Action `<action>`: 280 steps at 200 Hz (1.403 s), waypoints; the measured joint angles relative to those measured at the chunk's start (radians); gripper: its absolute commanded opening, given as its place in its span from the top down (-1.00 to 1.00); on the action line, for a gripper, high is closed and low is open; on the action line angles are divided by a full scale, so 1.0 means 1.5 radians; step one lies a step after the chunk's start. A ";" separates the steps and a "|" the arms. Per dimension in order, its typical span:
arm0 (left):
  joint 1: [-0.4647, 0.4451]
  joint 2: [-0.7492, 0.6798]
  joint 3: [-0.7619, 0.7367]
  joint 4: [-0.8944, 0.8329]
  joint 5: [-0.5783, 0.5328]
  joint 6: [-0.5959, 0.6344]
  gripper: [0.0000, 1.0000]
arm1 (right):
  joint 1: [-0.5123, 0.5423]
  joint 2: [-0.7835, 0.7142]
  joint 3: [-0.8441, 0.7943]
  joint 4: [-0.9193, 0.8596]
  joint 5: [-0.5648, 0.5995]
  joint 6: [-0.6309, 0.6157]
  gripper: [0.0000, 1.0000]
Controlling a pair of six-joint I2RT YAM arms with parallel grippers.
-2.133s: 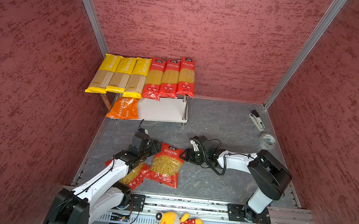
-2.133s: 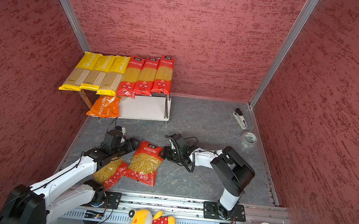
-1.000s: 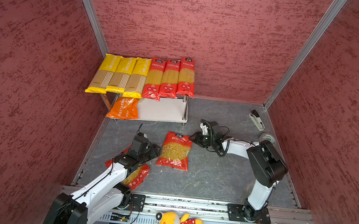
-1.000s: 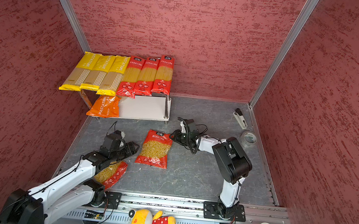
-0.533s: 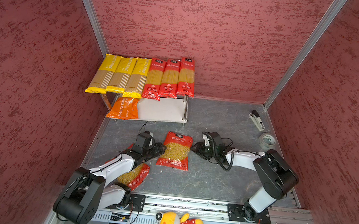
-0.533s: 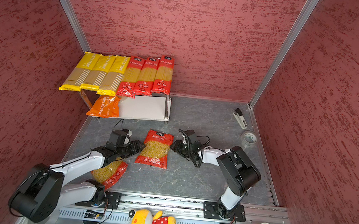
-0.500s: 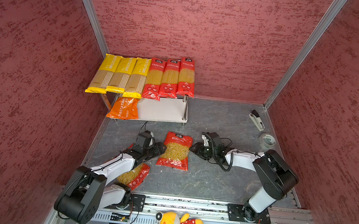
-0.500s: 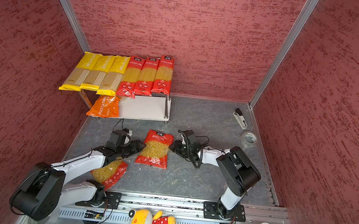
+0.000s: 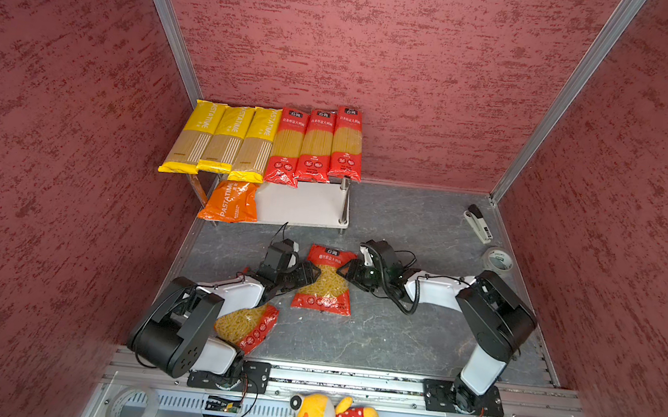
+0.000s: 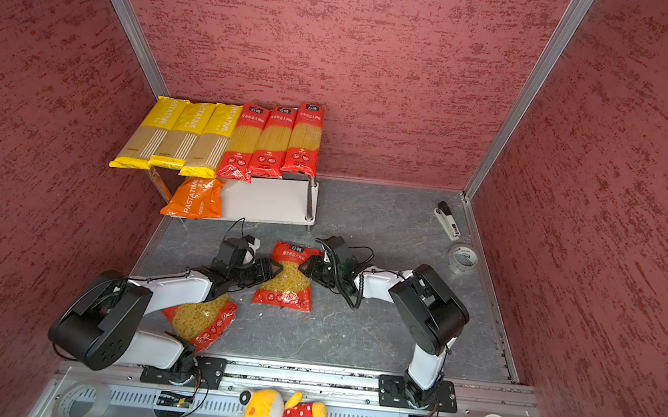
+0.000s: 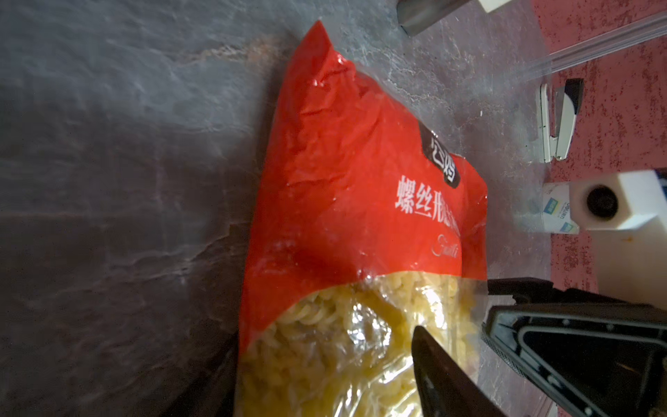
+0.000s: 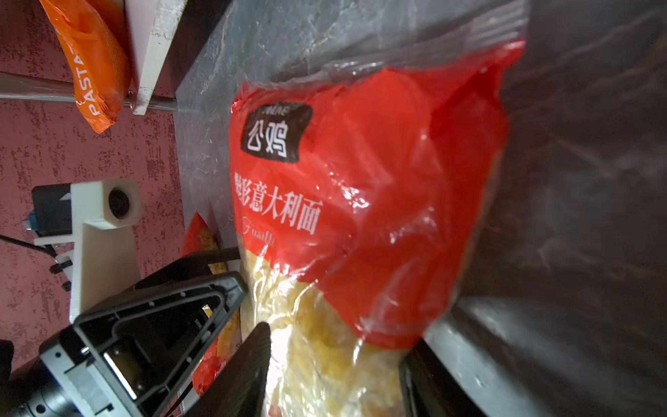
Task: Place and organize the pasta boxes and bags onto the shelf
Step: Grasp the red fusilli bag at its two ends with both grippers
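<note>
Here, red bag [image 9: 332,256] of yellow fusilli [image 9: 323,283]

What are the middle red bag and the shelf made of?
Red bag: thin glossy plastic film, judging by its crinkles, glare and clear window. Shelf: smooth white boards, perhaps painted wood or plastic, on shiny posts that look like polished metal.

Robot lab: red-walled enclosure [image 9: 422,59], mounting rail [image 9: 349,380].

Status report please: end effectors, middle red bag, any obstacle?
Left end effector, right end effector straddle red bag, grip unclear. Bag flat on floor. Nothing blocks shelf.
</note>
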 measured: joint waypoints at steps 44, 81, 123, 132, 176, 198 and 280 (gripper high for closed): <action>-0.017 -0.056 -0.007 0.004 0.001 -0.019 -0.30 | 0.001 0.002 0.016 0.000 -0.003 -0.001 -0.10; 0.019 -0.095 -0.020 -0.024 0.005 -0.020 -0.45 | -0.004 -0.004 0.016 -0.024 -0.008 -0.026 -0.16; 0.046 -0.160 -0.023 -0.100 -0.018 0.001 -0.49 | -0.019 -0.029 0.006 -0.085 0.004 -0.066 -0.19; 0.046 -0.163 -0.023 -0.110 -0.022 0.007 -0.48 | -0.019 -0.030 0.005 -0.093 0.006 -0.070 -0.19; 0.006 -0.098 -0.023 -0.100 -0.035 0.012 -0.46 | -0.017 -0.025 -0.002 -0.094 0.005 -0.066 -0.16; -0.020 -0.051 -0.016 -0.067 -0.034 0.006 -0.40 | -0.007 -0.006 0.008 -0.085 0.001 -0.060 -0.11; -0.040 -0.025 0.005 -0.027 -0.036 0.004 0.33 | 0.010 0.032 0.044 -0.057 -0.014 -0.052 0.37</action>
